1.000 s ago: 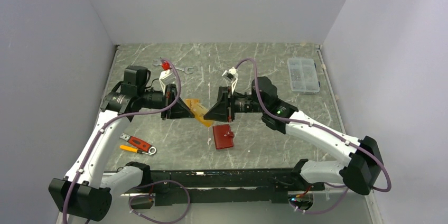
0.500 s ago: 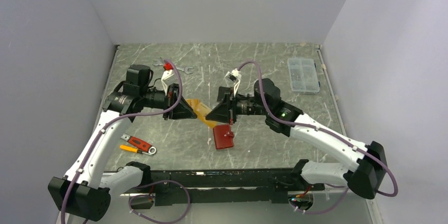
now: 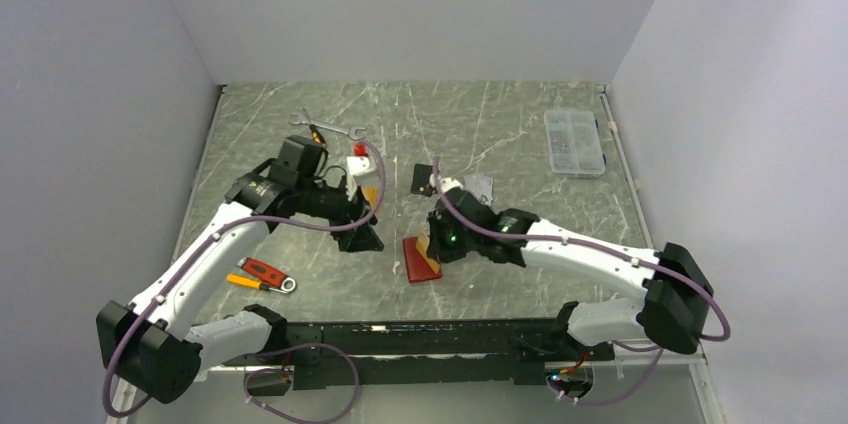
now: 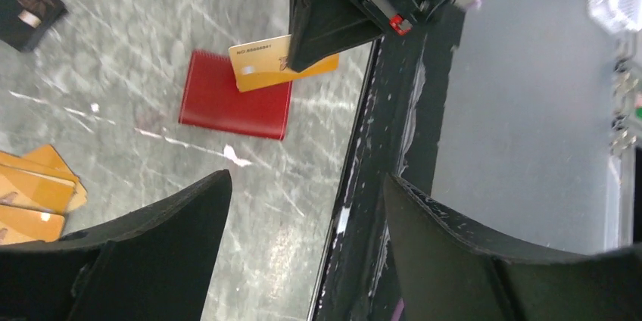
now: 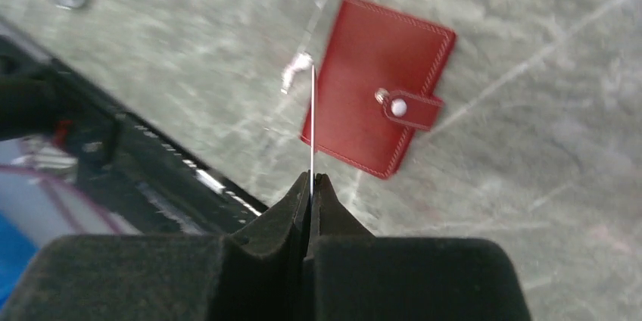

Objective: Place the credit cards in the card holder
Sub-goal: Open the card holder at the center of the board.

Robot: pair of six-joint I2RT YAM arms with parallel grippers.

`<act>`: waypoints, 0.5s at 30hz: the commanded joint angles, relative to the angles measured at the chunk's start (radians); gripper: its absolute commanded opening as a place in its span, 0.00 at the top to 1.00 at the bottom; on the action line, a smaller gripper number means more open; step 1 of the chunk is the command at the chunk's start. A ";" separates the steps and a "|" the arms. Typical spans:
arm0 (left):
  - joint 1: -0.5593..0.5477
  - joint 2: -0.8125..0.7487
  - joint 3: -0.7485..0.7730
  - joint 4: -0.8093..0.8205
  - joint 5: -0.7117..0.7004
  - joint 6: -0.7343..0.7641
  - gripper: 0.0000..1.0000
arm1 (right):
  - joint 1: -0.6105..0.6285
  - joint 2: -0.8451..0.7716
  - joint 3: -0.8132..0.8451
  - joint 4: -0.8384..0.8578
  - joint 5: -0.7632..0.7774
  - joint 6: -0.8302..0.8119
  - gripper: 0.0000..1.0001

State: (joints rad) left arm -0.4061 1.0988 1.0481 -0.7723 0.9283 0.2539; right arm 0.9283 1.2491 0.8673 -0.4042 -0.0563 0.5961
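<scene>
**A:** Entry, right gripper (image 5: 311,181): what is its state?

**B:** The fingers are pressed together on one orange card (image 4: 265,67). The right wrist view shows the card edge-on, as a thin upright line rising from the fingertips.

**A:** Where is the card holder (image 5: 378,86)?

**B:** It lies flat on the table (image 3: 520,124) near the front edge, folded shut, with the snap tab (image 5: 412,107) unfastened. The pinched card hangs over its edge. Whether the two touch cannot be told.

**A:** And the left gripper (image 4: 306,181)?

**B:** The fingers are spread wide with nothing between them. It hovers above the table just left of the card holder.

**A:** Where are the other cards?

**B:** A stack of orange cards (image 4: 38,192) lies beside the left gripper. A black card (image 3: 422,178) and a silver-grey card (image 3: 480,187) lie flat farther back.

**A:** Anything else on the table?

**B:** There is a clear compartment box (image 3: 574,141) at the back right and a wrench (image 3: 330,129) at the back left. A red-handled tool (image 3: 262,272) lies at the front left.
</scene>
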 commanded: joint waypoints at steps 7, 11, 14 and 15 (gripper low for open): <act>-0.085 0.042 -0.017 -0.031 -0.181 0.121 0.24 | 0.248 0.189 0.115 -0.207 0.577 0.215 1.00; -0.086 0.019 -0.011 -0.046 -0.165 0.126 0.24 | 0.287 0.249 0.146 -0.226 0.654 0.240 1.00; -0.086 0.000 -0.007 -0.059 -0.155 0.127 0.23 | 0.306 0.259 0.149 -0.236 0.718 0.260 1.00; -0.086 -0.001 -0.003 -0.067 -0.153 0.127 0.23 | 0.309 0.260 0.151 -0.244 0.738 0.270 1.00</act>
State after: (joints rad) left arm -0.4881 1.1385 1.0206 -0.8173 0.7609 0.3561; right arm 1.2190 1.5063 0.9787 -0.5961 0.5247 0.8093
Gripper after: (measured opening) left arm 0.766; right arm 0.009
